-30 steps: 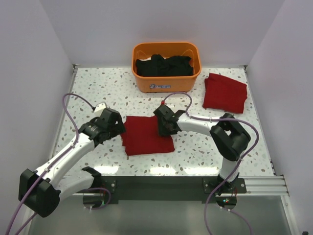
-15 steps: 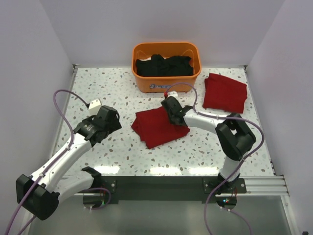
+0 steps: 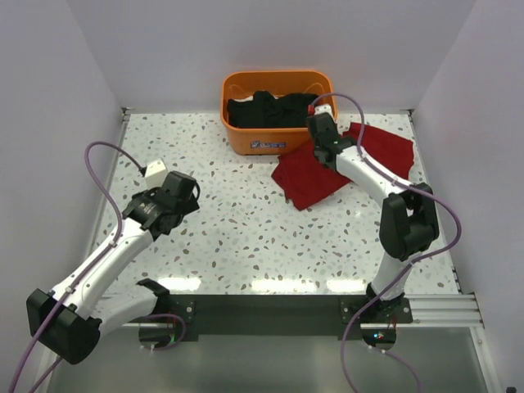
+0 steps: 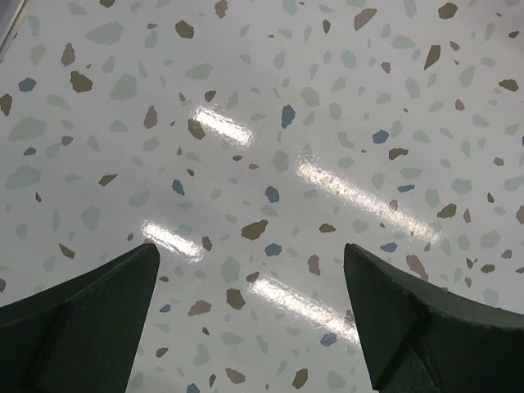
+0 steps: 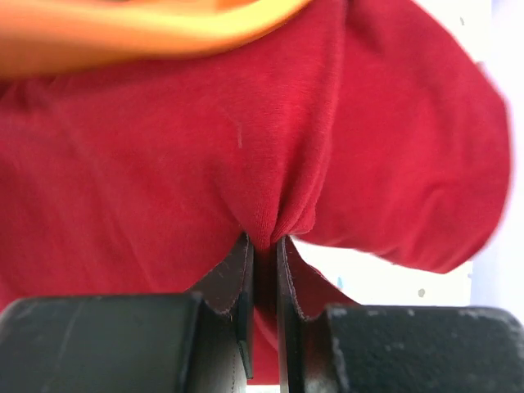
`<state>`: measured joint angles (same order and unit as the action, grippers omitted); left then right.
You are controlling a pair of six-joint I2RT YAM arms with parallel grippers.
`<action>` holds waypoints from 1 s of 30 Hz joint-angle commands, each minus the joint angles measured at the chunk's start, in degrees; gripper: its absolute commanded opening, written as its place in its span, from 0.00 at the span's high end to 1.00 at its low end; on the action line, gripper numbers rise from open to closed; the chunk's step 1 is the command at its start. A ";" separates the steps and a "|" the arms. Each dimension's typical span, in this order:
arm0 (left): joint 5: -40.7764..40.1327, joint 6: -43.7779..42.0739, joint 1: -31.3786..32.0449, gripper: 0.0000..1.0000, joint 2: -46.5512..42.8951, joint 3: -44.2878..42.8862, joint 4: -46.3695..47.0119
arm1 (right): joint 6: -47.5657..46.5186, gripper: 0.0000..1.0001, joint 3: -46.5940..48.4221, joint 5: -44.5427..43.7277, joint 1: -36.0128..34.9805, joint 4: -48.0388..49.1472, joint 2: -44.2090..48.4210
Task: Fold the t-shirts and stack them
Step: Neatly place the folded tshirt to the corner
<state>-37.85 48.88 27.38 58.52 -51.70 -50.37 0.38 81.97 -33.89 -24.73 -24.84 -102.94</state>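
Between the pressed-together fingers of our right gripper point(image 5: 263, 250) sits a pinched fold of the dark-red soft cloth folded t-shirt point(image 3: 311, 180), which spreads over the speckled white table point(image 3: 246, 237) to the gripper's near-left. It lies turned diagonally, one corner pointing at the near edge. It looks almost square, so we cannot tell its long axis. Just right of the gripper lies a second folded dark-red t-shirt point(image 3: 389, 151). Just left stands an orange plastic basket point(image 3: 262, 141) of black clothes point(image 3: 274, 110). Our left gripper point(image 4: 250, 254), well apart, hangs spread wide over the table.
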 commanded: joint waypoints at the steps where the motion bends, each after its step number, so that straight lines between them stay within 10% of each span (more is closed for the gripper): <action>1: -2.93 -0.98 -0.66 0.00 0.98 -3.40 -0.25 | -2.67 1.00 6.26 -2.59 2.93 -4.59 -1.13; 30: 2.16 -2.56 -1.54 0.00 11.17 -6.83 3.96 | 6.81 1.00 51.09 -1.64 18.22 -26.04 -19.41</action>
<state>-36.25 46.92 26.30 69.14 -56.14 -48.86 1.96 129.84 -37.43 -9.50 -49.84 -124.77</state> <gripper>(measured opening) 0.997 0.114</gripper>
